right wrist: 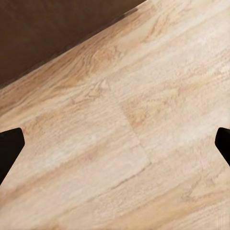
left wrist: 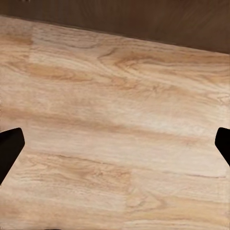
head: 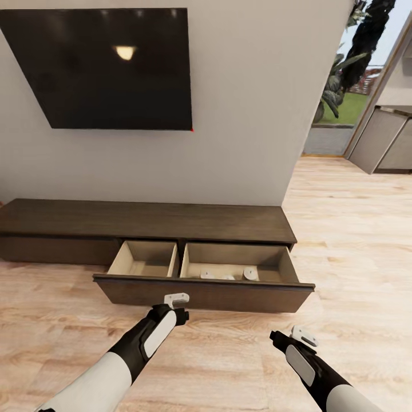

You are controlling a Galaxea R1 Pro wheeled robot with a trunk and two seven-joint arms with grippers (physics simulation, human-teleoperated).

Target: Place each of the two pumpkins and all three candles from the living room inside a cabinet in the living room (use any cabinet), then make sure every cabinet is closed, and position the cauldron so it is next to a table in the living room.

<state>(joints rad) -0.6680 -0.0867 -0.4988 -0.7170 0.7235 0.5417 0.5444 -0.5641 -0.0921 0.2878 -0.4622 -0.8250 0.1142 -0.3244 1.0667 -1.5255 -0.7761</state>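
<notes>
The cabinet (head: 143,220) is a long, low TV unit of dark brown wood with a flat matte top, standing against the pale wall under a black wall-mounted TV (head: 103,66). Its wide drawer (head: 203,294) is pulled out over the light wood plank floor (head: 355,252); the front is a plain handle-less dark slab, and the inside is light tan, split by a divider into two compartments. The left compartment looks bare. The right compartment holds small pale rounded objects (head: 229,274) lying along its front wall; they are too small to tell whether they are candles.

The left end effector (head: 176,298) hangs just in front of the drawer front, near its middle, its white tip close to the top edge. In the left wrist view its dark fingertips (left wrist: 10,146) sit at opposite edges, spread wide over bare planks, with the drawer's dark wood across the far side. The right end effector (head: 303,336) hangs lower and further back, over open floor and apart from the drawer's right corner; its fingertips (right wrist: 9,146) are likewise spread with nothing between them.

To the right, floor runs clear towards a doorway with grey kitchen cabinets (head: 383,140).
</notes>
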